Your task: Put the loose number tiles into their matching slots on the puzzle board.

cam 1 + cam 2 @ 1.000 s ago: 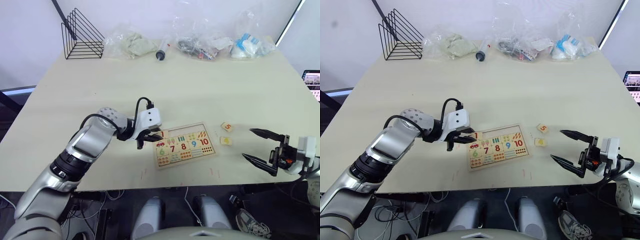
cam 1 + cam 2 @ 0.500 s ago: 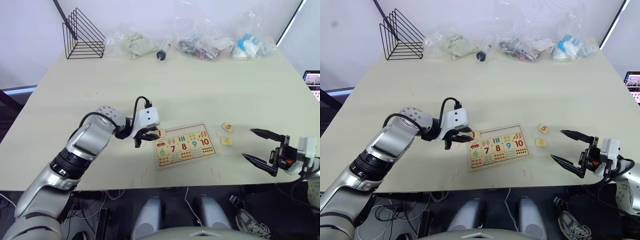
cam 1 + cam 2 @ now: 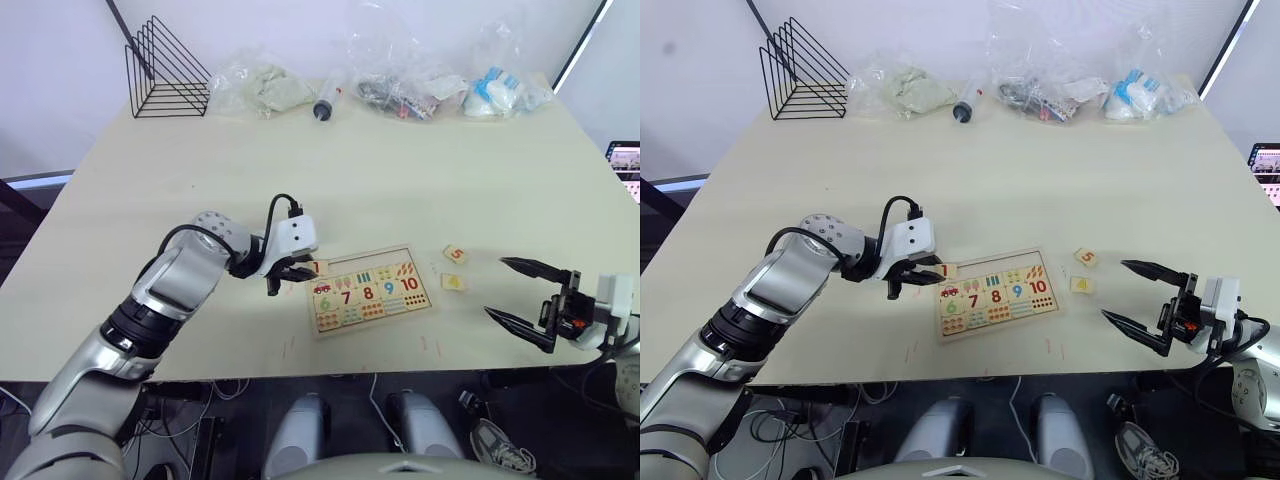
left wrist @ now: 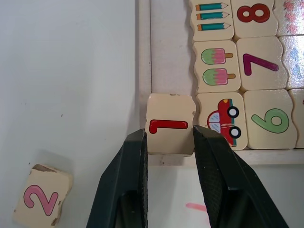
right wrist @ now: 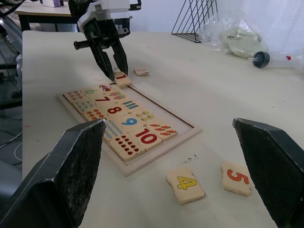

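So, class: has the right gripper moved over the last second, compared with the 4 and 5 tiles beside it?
No. The right gripper hangs open in the same spot relative to the 4 tile and 5 tile.

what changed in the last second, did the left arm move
Barely. The left gripper, shut on the 1 tile, drew back a little toward the robot's left, so the tile now sits over the corner of the puzzle board. The right gripper stayed open and hovering; the 4 tile and 5 tile did not move.
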`<state>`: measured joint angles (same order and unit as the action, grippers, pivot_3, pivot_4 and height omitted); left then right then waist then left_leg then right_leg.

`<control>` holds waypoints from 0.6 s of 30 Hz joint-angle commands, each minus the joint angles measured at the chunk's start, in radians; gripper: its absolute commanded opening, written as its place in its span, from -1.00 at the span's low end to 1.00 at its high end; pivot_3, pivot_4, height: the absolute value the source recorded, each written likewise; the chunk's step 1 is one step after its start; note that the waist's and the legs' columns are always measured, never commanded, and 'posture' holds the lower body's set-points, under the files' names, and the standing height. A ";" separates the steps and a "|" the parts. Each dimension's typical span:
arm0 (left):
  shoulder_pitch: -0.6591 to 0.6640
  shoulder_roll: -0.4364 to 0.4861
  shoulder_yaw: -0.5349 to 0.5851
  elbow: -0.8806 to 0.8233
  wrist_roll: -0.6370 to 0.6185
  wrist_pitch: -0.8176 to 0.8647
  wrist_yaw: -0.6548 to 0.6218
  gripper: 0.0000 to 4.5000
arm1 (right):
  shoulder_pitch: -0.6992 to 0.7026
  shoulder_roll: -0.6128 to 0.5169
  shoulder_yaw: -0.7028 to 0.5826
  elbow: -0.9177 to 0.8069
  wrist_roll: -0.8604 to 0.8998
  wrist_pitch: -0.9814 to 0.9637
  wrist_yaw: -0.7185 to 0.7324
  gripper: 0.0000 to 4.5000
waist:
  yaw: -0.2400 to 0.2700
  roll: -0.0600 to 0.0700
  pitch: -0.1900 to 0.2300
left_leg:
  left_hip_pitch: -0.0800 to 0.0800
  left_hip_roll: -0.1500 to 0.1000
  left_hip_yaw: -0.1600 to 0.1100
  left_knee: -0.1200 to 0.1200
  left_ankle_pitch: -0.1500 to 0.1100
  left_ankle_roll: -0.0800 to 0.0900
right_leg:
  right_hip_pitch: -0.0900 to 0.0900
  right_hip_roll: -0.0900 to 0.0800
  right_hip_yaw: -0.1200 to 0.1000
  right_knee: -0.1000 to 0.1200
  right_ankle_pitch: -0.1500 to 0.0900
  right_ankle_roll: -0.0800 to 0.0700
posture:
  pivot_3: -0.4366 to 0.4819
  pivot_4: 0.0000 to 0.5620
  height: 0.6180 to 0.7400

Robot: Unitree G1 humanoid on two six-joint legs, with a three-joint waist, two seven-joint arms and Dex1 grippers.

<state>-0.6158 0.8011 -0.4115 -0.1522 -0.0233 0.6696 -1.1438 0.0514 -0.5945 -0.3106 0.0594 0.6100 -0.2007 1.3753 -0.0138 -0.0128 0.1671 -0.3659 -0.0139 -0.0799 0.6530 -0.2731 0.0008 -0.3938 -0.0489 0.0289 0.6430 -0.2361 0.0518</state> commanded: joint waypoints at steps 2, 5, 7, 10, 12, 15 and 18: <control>-0.001 0.000 -0.004 -0.015 0.004 -0.008 -0.012 -0.60 | 0.004 -0.010 -0.015 -0.009 0.008 -0.013 0.006 1.00 | 0.000 0.000 0.000 | 0.000 0.000 0.000 0.000 0.000 0.000 | 0.000 0.000 0.000 0.000 0.000 0.000 | -0.05 -0.47 1.00; -0.002 -0.005 -0.010 -0.013 0.008 -0.009 -0.013 -0.60 | 0.004 -0.011 -0.017 -0.005 0.006 -0.015 0.007 1.00 | 0.000 0.000 0.000 | 0.000 0.000 0.000 0.000 0.000 0.000 | 0.000 0.000 0.000 0.000 0.000 0.000 | -0.05 -0.47 1.00; -0.005 -0.011 -0.015 -0.011 0.010 -0.006 -0.012 -0.60 | 0.001 -0.011 -0.017 0.004 0.003 -0.018 0.010 1.00 | 0.000 0.000 0.000 | 0.000 0.000 0.000 0.000 0.000 0.000 | 0.000 0.000 0.000 0.000 0.000 0.000 | -0.05 -0.47 1.00; -0.006 -0.013 -0.020 -0.012 0.012 -0.004 -0.013 -0.60 | -0.003 -0.012 -0.020 0.014 0.000 -0.022 0.012 1.00 | 0.000 0.000 0.000 | 0.000 0.000 0.000 0.000 0.000 0.000 | 0.000 0.000 0.000 0.000 0.000 0.000 | -0.05 -0.47 1.00; -0.006 -0.013 -0.021 -0.010 0.012 -0.002 -0.013 -0.60 | -0.004 -0.011 -0.020 0.017 -0.002 -0.025 0.013 1.00 | 0.000 0.000 0.000 | 0.000 0.000 0.000 0.000 0.000 0.000 | 0.000 0.000 0.000 0.000 0.000 0.000 | -0.05 -0.47 1.00; -0.008 -0.012 -0.022 -0.006 0.016 -0.007 -0.014 -0.60 | -0.006 -0.008 -0.018 0.024 -0.005 -0.032 0.013 1.00 | 0.000 0.000 0.000 | 0.000 0.000 0.000 0.000 0.000 0.000 | 0.000 0.000 0.000 0.000 0.000 0.000 | -0.05 -0.47 1.00; -0.008 -0.012 -0.022 -0.002 0.015 -0.011 -0.020 -0.60 | -0.008 -0.007 -0.017 0.029 -0.007 -0.037 0.011 1.00 | 0.000 0.000 0.000 | 0.000 0.000 0.000 0.000 0.000 0.000 | 0.000 0.000 0.000 0.000 0.000 0.000 | -0.05 -0.47 1.00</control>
<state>-0.6161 0.7883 -0.4339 -0.1471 -0.0125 0.6683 -1.1562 0.0508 -0.5946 -0.3107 0.0971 0.5931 -0.2206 1.3862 -0.0137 -0.0128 0.1670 -0.3657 -0.0140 -0.0798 0.6531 -0.2731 0.0008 -0.3937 -0.0489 0.0290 0.6431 -0.2360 0.0517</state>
